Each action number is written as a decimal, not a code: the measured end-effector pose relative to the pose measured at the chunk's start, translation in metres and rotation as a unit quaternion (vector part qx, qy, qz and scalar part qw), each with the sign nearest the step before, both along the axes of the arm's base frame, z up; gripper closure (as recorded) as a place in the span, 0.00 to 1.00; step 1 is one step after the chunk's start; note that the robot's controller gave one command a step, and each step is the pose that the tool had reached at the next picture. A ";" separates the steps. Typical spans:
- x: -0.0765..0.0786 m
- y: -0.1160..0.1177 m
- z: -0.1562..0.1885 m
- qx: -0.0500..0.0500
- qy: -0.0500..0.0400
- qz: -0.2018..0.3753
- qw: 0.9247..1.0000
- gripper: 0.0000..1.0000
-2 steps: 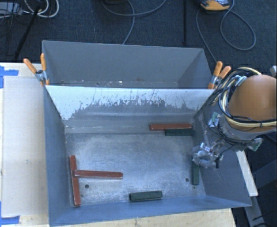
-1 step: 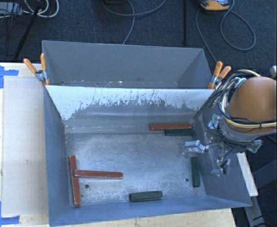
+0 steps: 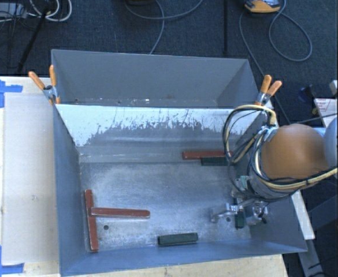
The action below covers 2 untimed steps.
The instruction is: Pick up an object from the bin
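Dark carpet floor [image 3: 99, 22], black and white cables [image 3: 58, 7] trailing across.

The brown bar [image 3: 203, 154] by the far wall runs under the arm's cables [image 3: 238, 137], so its right end is hidden. The dark green block [image 3: 214, 161] just beside it is cut short the same way. The orange cover [image 3: 296, 152] hides part of the right wall of the bin [image 3: 157, 79]. A small dark spot [image 3: 106, 228] near the T-shaped brown pieces [image 3: 119, 213] is too small to identify.
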State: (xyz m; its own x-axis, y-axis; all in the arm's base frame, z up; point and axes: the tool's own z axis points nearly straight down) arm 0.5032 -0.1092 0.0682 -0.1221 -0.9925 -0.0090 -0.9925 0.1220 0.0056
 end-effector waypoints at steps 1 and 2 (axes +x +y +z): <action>0.000 -0.004 0.001 -0.003 -0.001 -0.002 1.000 1.00; 0.007 0.023 0.195 -0.004 -0.005 -0.001 1.000 1.00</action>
